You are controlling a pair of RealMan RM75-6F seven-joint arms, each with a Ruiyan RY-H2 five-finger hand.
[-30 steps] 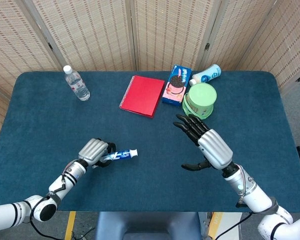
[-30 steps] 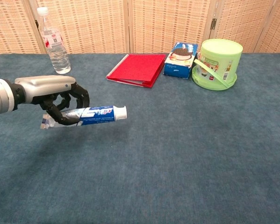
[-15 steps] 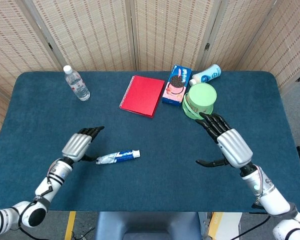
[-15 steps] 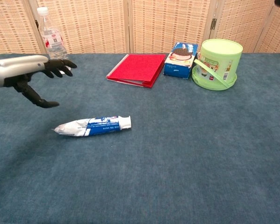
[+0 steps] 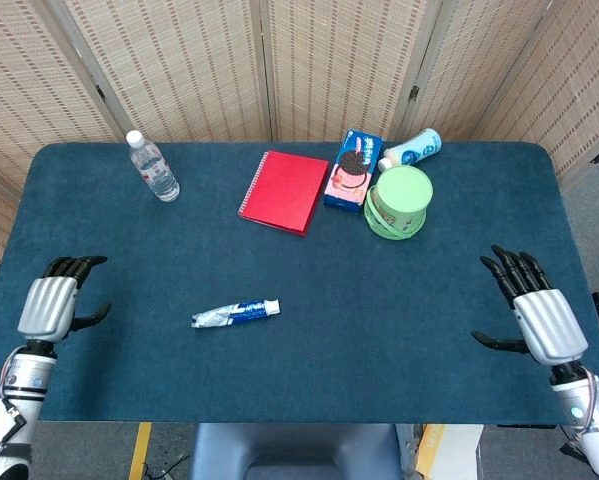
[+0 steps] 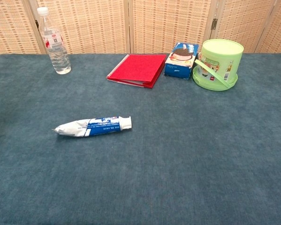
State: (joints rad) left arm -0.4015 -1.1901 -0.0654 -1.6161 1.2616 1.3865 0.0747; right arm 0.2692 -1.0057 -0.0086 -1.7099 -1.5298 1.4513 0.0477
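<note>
The blue-and-white toothpaste tube (image 5: 235, 313) lies flat, well apart from both empty, spread hands: left hand (image 5: 51, 303), right hand (image 5: 539, 315).

toothpaste tube (image 5: 235, 313): 1 | bottles (image 5: 153, 166) (image 5: 413, 147): 2 | notebook (image 5: 284, 190): 1 | cookie box (image 5: 353, 169): 1 | green tub (image 5: 399, 200): 1

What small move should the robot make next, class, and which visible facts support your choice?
Probably none beyond resting: the toothpaste tube lies flat on the table, touched by nothing, and the left hand and right hand sit open at opposite table edges, well clear of it.
</note>
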